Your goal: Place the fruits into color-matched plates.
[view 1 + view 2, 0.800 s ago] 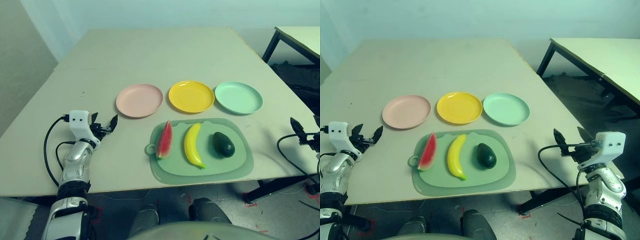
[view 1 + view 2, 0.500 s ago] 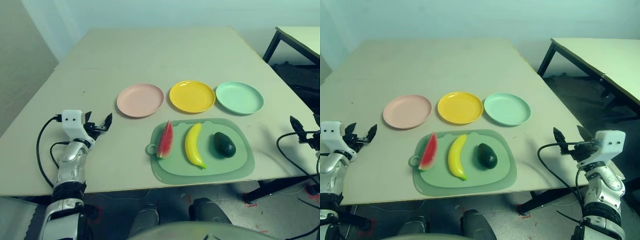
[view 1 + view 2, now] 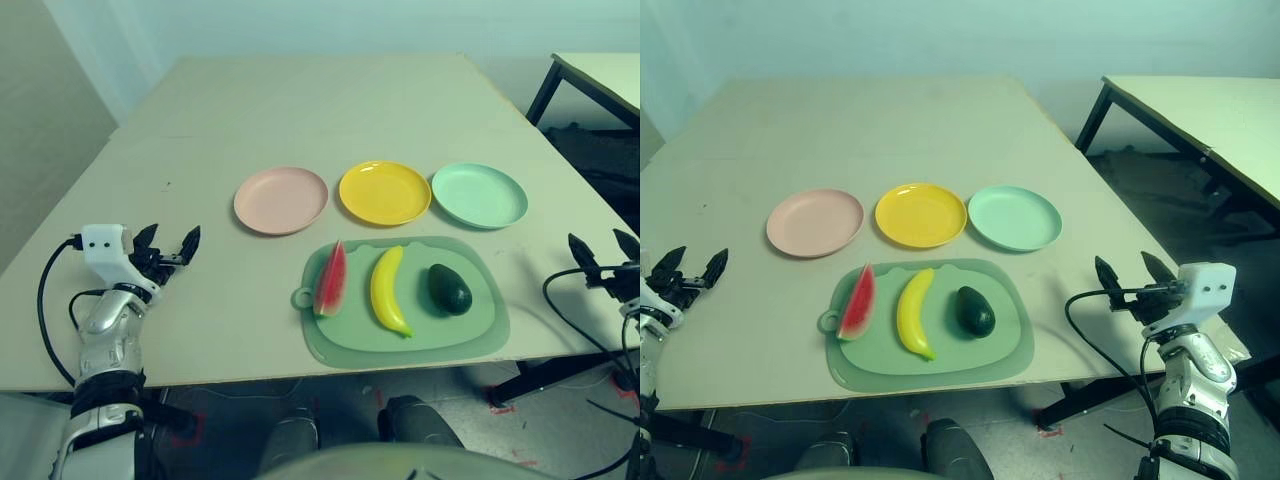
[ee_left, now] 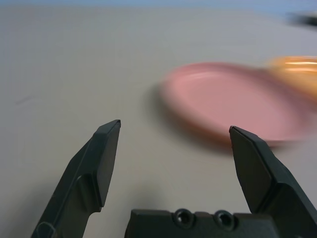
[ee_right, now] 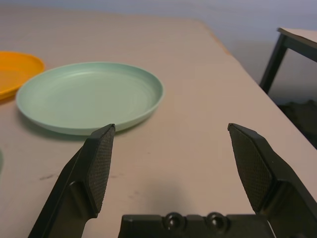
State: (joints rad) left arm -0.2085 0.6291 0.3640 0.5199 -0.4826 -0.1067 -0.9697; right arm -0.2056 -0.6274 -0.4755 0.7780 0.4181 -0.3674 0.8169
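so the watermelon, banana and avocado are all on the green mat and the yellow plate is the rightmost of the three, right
Not quite. In the left eye view the yellow plate sits in the middle; the mint green plate is rightmost. The watermelon, banana and avocado are indeed on the green mat.

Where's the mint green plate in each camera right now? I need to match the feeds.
Left eye: mint green plate at upper right, rightmost of the three plates.
Right eye: just right of centre, beyond the avocado.
Left wrist: not in this picture.
Right wrist: ahead of the open right claw, towards its left finger.
Shared landmark: the yellow plate beside it.
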